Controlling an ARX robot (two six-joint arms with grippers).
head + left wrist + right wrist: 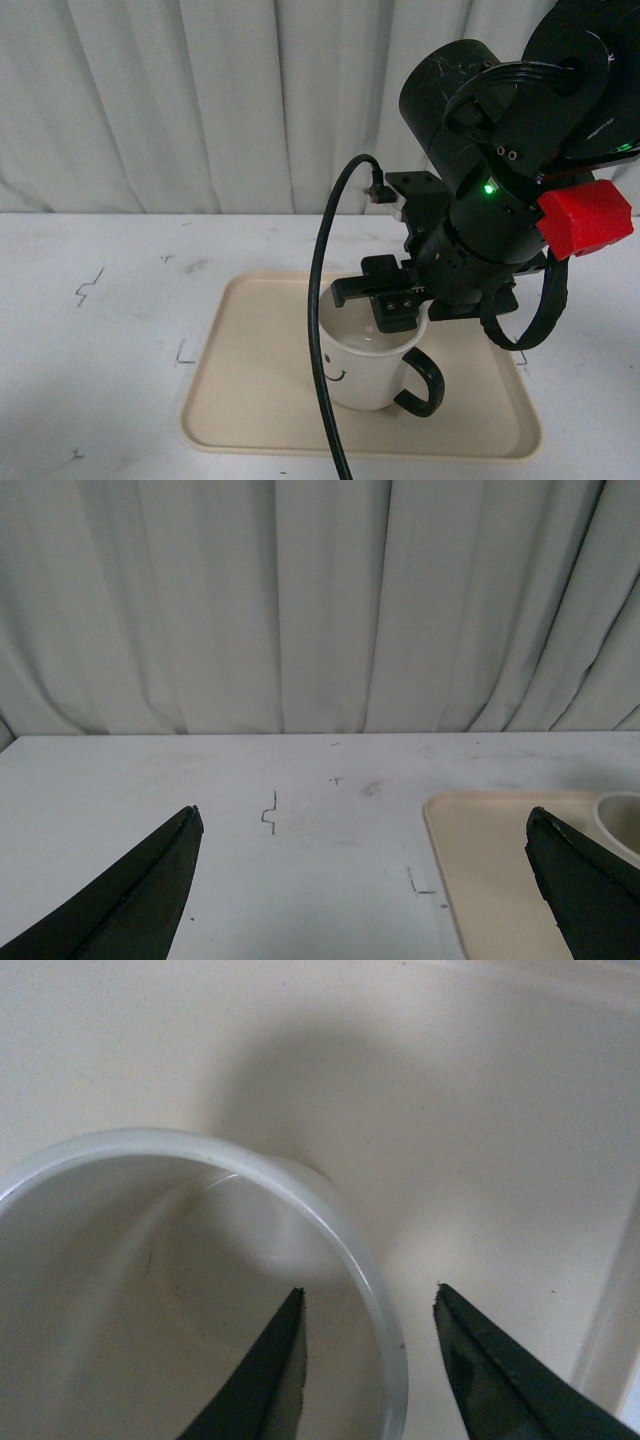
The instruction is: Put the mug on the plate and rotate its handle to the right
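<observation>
Right end effector (368, 1298), parted, is straddling the mug (368, 368) rim, lower center; black cable (318, 300) is crossing its smiley (337, 376); left end effector (362, 813) is gaping.

Front faces curtain (200, 100); right wrist close above mug (120, 1290); all share plate (250, 350).

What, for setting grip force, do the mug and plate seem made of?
The mug: probably glazed ceramic; glossy white, thick rounded rim catching light. Its handle: same gloss, black. The plate: likely plastic, though unsure; matte beige, smooth, with a moulded low rim.
</observation>
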